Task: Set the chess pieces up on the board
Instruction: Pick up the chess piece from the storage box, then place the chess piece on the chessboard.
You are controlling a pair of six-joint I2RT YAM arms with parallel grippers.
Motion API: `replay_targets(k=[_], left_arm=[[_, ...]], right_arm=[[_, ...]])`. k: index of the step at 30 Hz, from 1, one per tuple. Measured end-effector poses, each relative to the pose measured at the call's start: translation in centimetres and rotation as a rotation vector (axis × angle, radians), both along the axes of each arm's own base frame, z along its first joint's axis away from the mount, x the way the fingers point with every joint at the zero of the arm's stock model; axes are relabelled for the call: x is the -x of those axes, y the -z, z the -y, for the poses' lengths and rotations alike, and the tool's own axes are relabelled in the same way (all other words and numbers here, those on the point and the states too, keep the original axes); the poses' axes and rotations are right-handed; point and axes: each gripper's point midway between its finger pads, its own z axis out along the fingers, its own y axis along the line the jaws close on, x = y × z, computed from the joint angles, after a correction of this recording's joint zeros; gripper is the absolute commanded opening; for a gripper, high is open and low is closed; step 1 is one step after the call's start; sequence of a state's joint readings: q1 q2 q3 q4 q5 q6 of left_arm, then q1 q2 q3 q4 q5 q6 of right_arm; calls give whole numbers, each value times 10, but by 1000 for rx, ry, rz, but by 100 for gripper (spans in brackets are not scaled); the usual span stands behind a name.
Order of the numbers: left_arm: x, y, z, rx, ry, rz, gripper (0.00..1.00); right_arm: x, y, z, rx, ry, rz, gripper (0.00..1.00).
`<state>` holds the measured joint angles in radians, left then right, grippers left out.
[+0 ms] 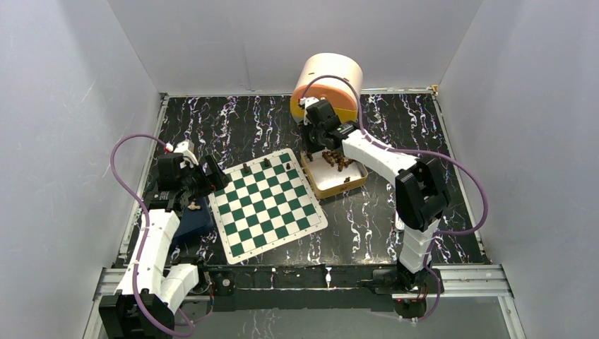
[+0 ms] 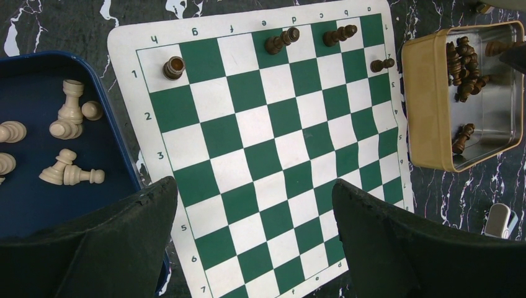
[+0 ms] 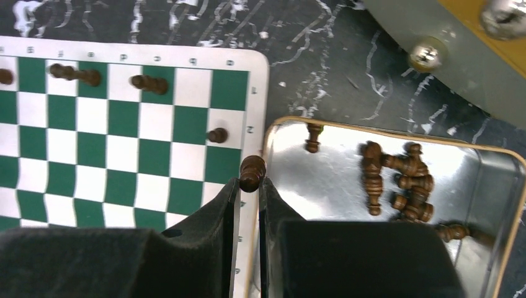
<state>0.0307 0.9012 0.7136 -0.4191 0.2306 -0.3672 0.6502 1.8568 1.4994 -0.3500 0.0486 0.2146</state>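
Now we see the right gripper (image 3: 249, 187) clamped on a dark chess piece (image 3: 252, 172), board (image 3: 229, 90) at its nine o'clock; left gripper (image 2: 254, 194) gapes.

I record a black marbled table (image 1: 395, 134) enclosed by white walls (image 1: 70, 106). A peach drum (image 1: 332, 78) sits at its far edge, and a tan tray (image 1: 346, 186) lies just in front of it. At the left sits a blue tray (image 2: 37, 205) holding cream pieces (image 2: 69, 112), some upright, some lying flat. A small silvery object (image 2: 499, 220), not identifiable, lies near the tan tray.
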Motion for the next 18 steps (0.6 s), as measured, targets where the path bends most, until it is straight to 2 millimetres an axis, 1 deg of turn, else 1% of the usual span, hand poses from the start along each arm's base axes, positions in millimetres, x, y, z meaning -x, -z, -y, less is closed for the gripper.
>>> replay_targets(k=[5, 7, 10, 12, 14, 18], left_arm=[[0, -2, 0, -1, 0, 7, 91], [0, -2, 0, -1, -1, 10, 91], [0, -2, 0, -2, -1, 9, 91], [0, -3, 0, -2, -2, 11, 91], [0, -3, 0, -2, -2, 13, 91], [0, -3, -1, -3, -2, 15, 91]], right_arm=[[16, -13, -31, -30, -54, 17, 15], [24, -15, -43, -35, -79, 20, 15], [33, -12, -63, -36, -117, 22, 15], [36, -6, -77, -32, -140, 19, 15], [40, 6, -88, -20, -160, 5, 15], [41, 31, -98, 14, -170, -31, 15]])
